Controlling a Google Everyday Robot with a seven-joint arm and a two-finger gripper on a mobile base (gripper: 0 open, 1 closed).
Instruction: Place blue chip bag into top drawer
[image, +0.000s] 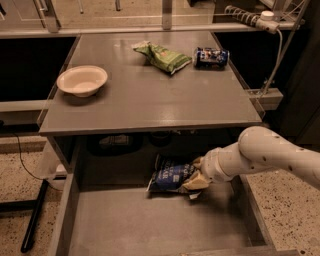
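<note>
One gripper (196, 179) to find first: where does it sit?

Low on the right, inside the open top drawer (65, 220), below the front edge of the worktop (150, 105). The white arm (272, 155) reaches in from the right, over the drawer's right wall, and the gripper points left.

And how does it stand?

Clamped on the blue chip bag (169, 176). The tan fingers (192, 182) pinch the bag's right-hand end, and one of them shows on the front of the foil near the lower corner.

So where does the bag lie against the gripper?

Directly to the gripper's left and touching it, spreading away from the fingers toward the middle of the drawer. It stands roughly on edge, crumpled, with its printed face and white lettering toward the camera.

Is it on the drawer floor?

It is in the back half of the drawer, just under the worktop's overhang. Its lower edge is down near the grey floor, but I cannot tell whether it touches.

What is up on the worktop?

Three things, all well apart from the gripper: a pale bowl (82, 80) at the left, a green chip bag (162, 56) toward the back, and a blue soda can (211, 57) lying on its side just to the right of that bag.
</note>
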